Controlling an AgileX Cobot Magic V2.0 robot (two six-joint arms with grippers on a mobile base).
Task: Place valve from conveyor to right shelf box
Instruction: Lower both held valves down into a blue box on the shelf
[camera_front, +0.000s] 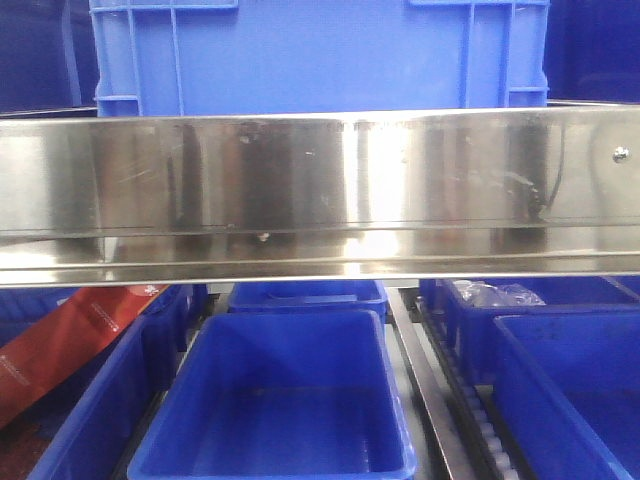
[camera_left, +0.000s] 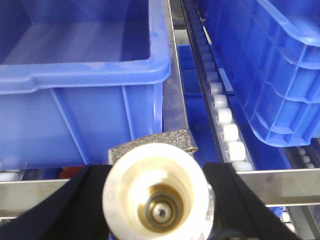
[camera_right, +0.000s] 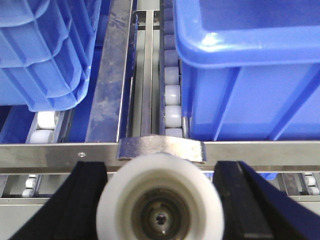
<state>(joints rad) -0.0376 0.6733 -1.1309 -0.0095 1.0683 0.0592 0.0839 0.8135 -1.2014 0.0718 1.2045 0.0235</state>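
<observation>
Front view, left to right: red packet (camera_front: 70, 340) slanting in leftmost bin (camera_front: 100, 400), middle bin (camera_front: 280, 400) below steel beam (camera_front: 320, 190), clear bag (camera_front: 495, 293) in a bin at the right. Big crate (camera_front: 320, 50) on top of the beam.

Left wrist view: left gripper (camera_left: 154, 170) empty, its own cream suction cup between dark fingers (camera_left: 75, 205), brass bore facing camera. Over front rail (camera_left: 280, 180) of the shelf. Deep blue box (camera_left: 80, 75) ahead-left, roller track (camera_left: 225, 120), ribbed box (camera_left: 280, 75) right.

Right wrist view: right gripper (camera_right: 159, 167) empty, its own white suction cup blurred, just over cross rail (camera_right: 50, 150). Hanging box (camera_right: 45, 50) left, rollers (camera_right: 172, 95) in the middle, right blue box (camera_right: 250, 50) just behind the rail.
</observation>
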